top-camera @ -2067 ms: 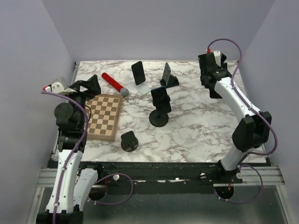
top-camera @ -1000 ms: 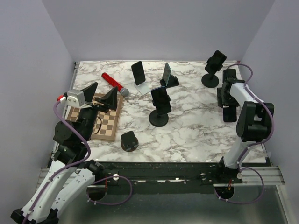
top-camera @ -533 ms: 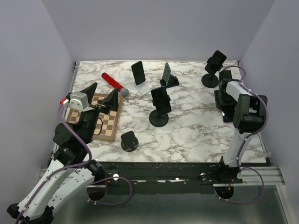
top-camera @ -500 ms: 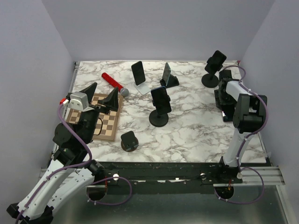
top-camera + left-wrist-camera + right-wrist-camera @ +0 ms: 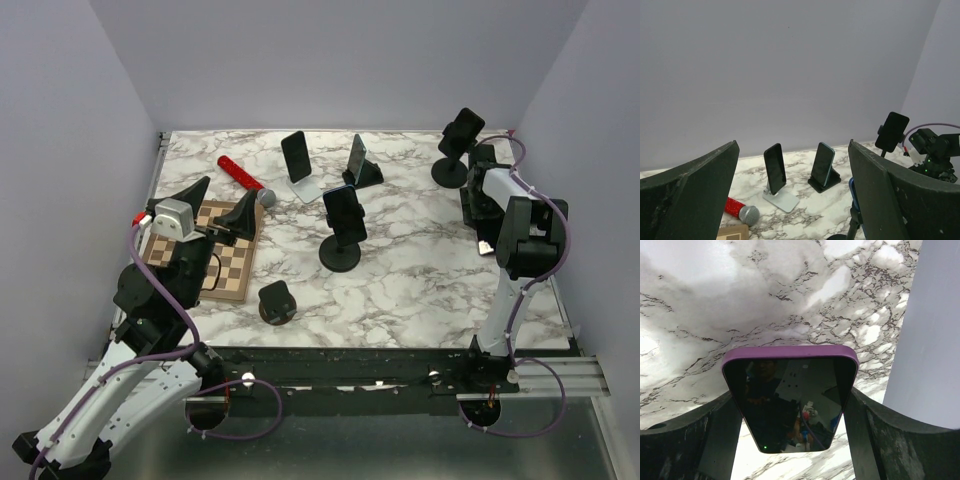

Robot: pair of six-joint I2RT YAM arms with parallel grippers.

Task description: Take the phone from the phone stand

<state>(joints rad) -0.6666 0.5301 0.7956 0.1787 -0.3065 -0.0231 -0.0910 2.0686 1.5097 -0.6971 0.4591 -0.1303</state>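
My right gripper [image 5: 791,396] is shut on a phone in a purple case [image 5: 790,405], its fingers pressed against both long sides, low over the marble table near the right edge. In the top view the right gripper [image 5: 482,225] points down beside the folded arm and hides most of that phone. The tall black stand [image 5: 458,135] at the back right stands just behind it. My left gripper [image 5: 218,203] is open and empty above the chessboard [image 5: 215,255], and also shows in the left wrist view [image 5: 792,146].
A phone sits on a black round-base stand [image 5: 342,215] mid-table. A phone on a silver stand [image 5: 297,160] and one on a black wedge stand [image 5: 358,160] are at the back. A red microphone [image 5: 243,177] and a small black stand [image 5: 277,302] lie nearby.
My right gripper has come away from the back-right stand and down to the right edge with the purple phone. My left arm has swung forward, its open gripper now over the chessboard.
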